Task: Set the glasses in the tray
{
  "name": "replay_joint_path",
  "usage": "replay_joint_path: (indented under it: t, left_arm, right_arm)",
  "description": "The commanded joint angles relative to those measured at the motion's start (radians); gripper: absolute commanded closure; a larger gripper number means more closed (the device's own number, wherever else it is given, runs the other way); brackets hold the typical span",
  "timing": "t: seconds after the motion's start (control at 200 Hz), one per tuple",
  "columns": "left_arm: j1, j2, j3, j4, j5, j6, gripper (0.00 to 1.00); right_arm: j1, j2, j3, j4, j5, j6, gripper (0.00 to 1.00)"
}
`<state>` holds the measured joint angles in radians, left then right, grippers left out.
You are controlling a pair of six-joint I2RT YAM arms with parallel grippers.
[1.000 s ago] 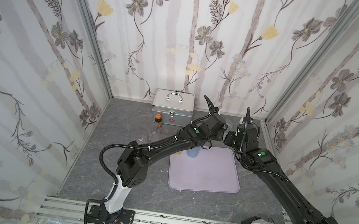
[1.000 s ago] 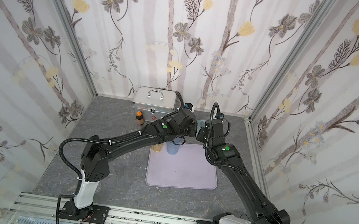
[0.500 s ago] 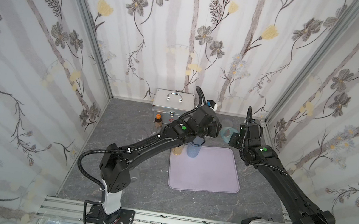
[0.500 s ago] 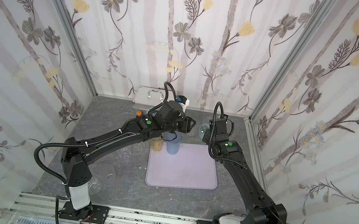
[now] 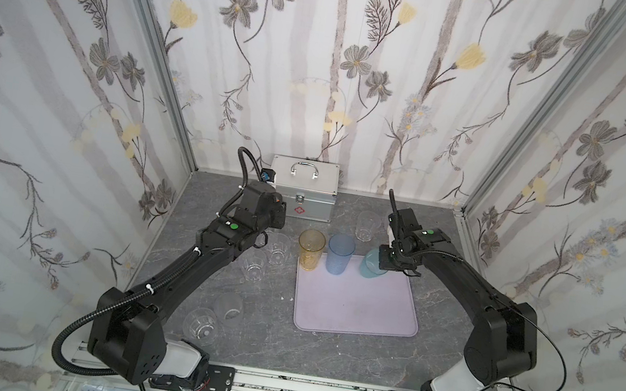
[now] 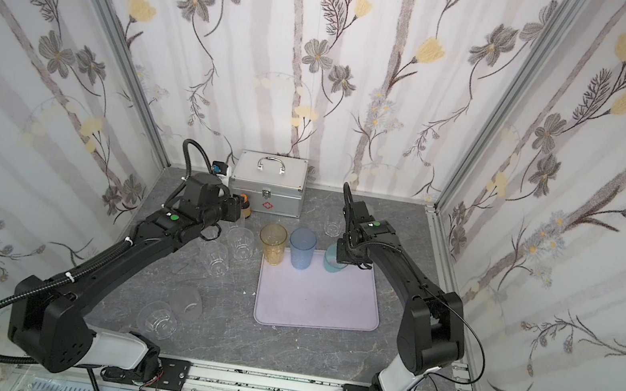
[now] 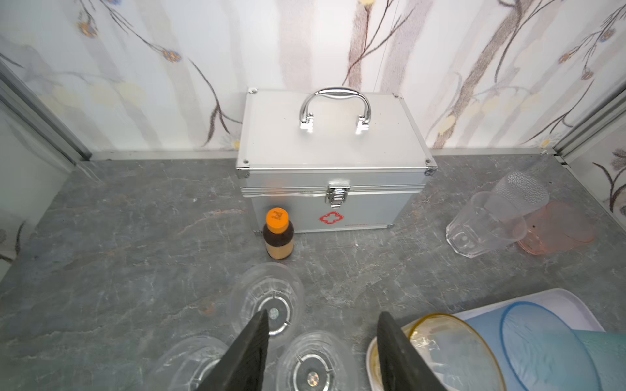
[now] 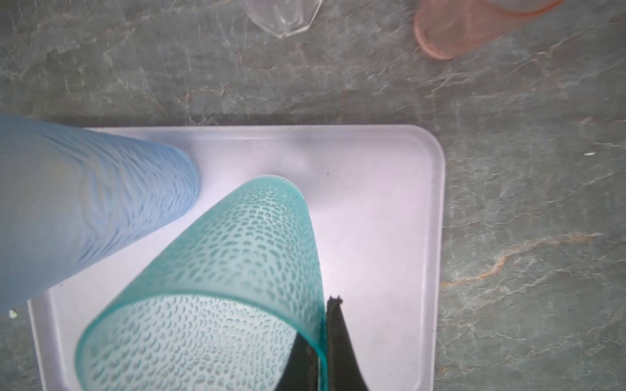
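The tray (image 5: pixel 358 304) is a flat, pale lilac rectangle of matt plastic with rounded corners and a low rim, lying on the grey, marble-veined worktop (image 5: pixel 321 353); along its far edge stand the amber glass (image 5: pixel 311 249), smooth and translucent, in the left corner, and just beside it the blue glass (image 5: pixel 339 255), its tapered wall finely rippled; the right end effector (image 8: pixel 318 321) pinches the rim of the teal glass (image 8: pixel 237 254), one black finger inside the mouth and one outside, pressed onto the thin wall; this tumbler is pebbled all over with small ovals and hangs tilted over the tray's far right part, near the blue one but apart from it; whether its base touches the tray I cannot tell; the left end effector (image 7: pixel 323 316) is spread and empty, its dark wedge-shaped fingers (image 7: pixel 250 348) above three clear faceted glasses (image 7: pixel 267 301) with thick round bases, close together on the worktop left of the tray; beyond them a small brown bottle (image 7: pixel 278 237) with an orange cap stands just in front of a brushed-metal first-aid case (image 7: pixel 333 149) with a chrome loop handle, a latch and a red cross; beyond the tray's far edge a pink glass (image 7: pixel 559 226) and a dimpled frosted glass (image 7: pixel 518 189) cluster together.
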<state>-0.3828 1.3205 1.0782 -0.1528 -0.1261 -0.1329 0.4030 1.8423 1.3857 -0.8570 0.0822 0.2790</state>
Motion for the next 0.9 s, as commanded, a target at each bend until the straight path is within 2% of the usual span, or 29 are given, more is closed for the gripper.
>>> replay_joint_path:
  t: [0.0, 0.3, 0.54, 0.73, 0.799, 0.894]
  left_arm:
    - [0.044, -0.096, -0.109, 0.248, -0.014, 0.073, 0.36]
    - [0.089, -0.145, -0.160, 0.298, 0.018, 0.078, 0.34]
    - [0.098, -0.135, -0.167, 0.306, 0.052, 0.067, 0.34]
    - [0.098, -0.121, -0.166, 0.312, 0.083, 0.049, 0.33]
    - [0.098, -0.112, -0.166, 0.317, 0.090, 0.032, 0.32]
    - [0.093, -0.071, -0.145, 0.317, 0.137, -0.061, 0.31]
  right_arm:
    - [0.012, 0.073, 0.071, -0.027, 0.002, -0.017, 1.00]
    - [0.015, 0.199, 0.202, -0.121, 0.065, -0.047, 1.00]
    - [0.014, 0.248, 0.244, -0.121, 0.063, -0.052, 0.93]
    - [0.014, 0.251, 0.271, -0.108, 0.059, -0.041, 0.83]
    - [0.013, 0.246, 0.278, -0.103, 0.050, -0.037, 0.77]
    - [0.010, 0.217, 0.295, -0.096, 0.016, -0.028, 0.68]
